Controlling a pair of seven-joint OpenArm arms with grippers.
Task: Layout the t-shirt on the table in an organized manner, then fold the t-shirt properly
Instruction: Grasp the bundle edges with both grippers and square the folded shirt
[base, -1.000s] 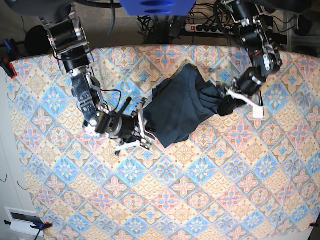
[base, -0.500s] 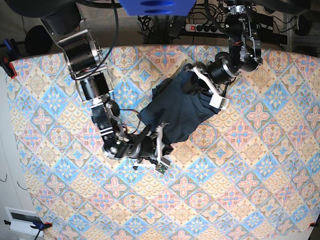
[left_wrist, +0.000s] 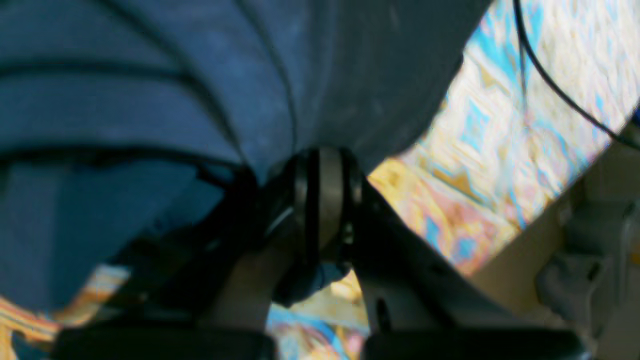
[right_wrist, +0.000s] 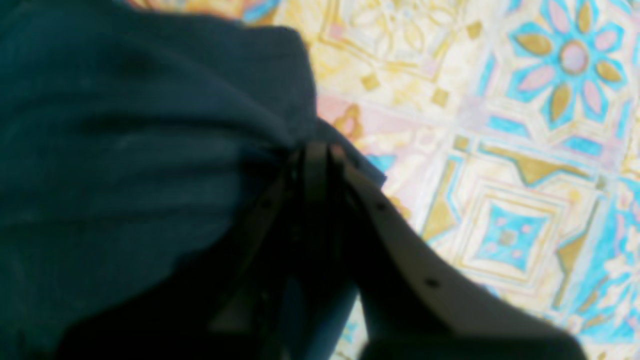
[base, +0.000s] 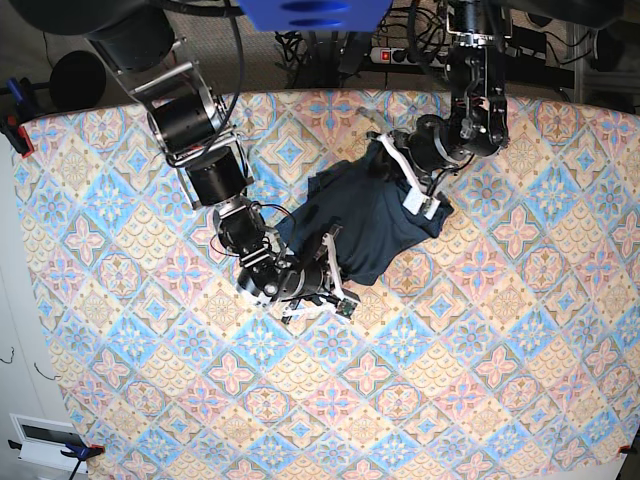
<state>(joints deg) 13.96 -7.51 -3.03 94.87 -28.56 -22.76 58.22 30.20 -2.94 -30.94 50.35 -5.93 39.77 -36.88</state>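
The t-shirt (base: 365, 225) is soft, matt, wrinkled cloth; the table (base: 480, 380) wears smooth printed cloth.

A white power strip (base: 408, 56) with tangled black cables (base: 310, 45) lies behind; a white box (base: 45, 440) sits bottom left.

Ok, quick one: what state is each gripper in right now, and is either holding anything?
Left gripper: shut on the t-shirt, fabric bunched at its tips.
Right gripper: shut on the t-shirt's edge, over the table.
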